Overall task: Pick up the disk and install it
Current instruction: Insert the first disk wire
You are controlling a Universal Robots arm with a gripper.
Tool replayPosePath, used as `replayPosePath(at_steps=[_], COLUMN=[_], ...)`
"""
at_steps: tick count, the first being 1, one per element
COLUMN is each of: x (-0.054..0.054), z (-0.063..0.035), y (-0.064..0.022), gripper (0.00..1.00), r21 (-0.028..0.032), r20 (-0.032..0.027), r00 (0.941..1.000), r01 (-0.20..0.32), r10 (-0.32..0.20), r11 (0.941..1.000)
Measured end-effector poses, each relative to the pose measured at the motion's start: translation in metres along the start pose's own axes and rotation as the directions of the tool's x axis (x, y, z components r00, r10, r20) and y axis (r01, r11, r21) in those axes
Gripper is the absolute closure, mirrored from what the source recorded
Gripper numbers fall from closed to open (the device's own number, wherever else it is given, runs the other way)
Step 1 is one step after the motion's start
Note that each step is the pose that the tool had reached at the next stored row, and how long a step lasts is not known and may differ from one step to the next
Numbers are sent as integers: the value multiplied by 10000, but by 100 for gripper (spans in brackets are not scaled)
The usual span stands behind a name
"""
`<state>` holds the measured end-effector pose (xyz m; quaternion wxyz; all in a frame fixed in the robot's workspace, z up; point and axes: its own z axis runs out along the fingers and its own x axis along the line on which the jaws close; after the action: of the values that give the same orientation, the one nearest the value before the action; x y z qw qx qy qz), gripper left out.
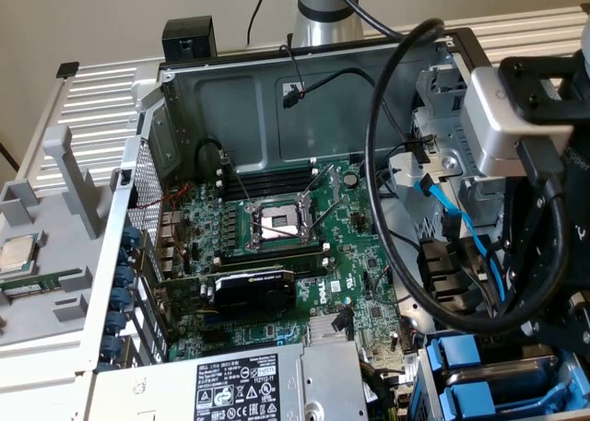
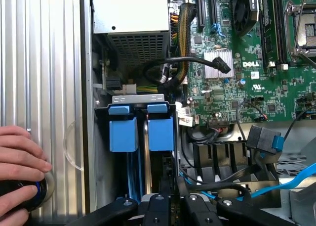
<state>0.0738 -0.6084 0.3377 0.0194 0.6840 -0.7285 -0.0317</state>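
The disk (image 2: pixel 161 133) is seated upright in the drive bay (image 2: pixel 140 100) of the open case (image 1: pixel 267 108), just beside a second blue-carrier drive (image 2: pixel 123 133). Its end is seen free of the closed fingers (image 2: pixel 177 184).

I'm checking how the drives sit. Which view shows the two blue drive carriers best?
The wrist view: both blue drive carriers sit side by side in their bay, tops in full view. The exterior view catches the carriers at its lower right corner, partly cut off by the picture's edge.
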Motion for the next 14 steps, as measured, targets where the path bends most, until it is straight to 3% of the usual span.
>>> replayPosePath(at_steps=[14], x=[-14], z=[41], y=[1], gripper=[83], r21=[9], r20=[-15], r00=[10000], r01=[-2], r10=[2], r11=[10000])
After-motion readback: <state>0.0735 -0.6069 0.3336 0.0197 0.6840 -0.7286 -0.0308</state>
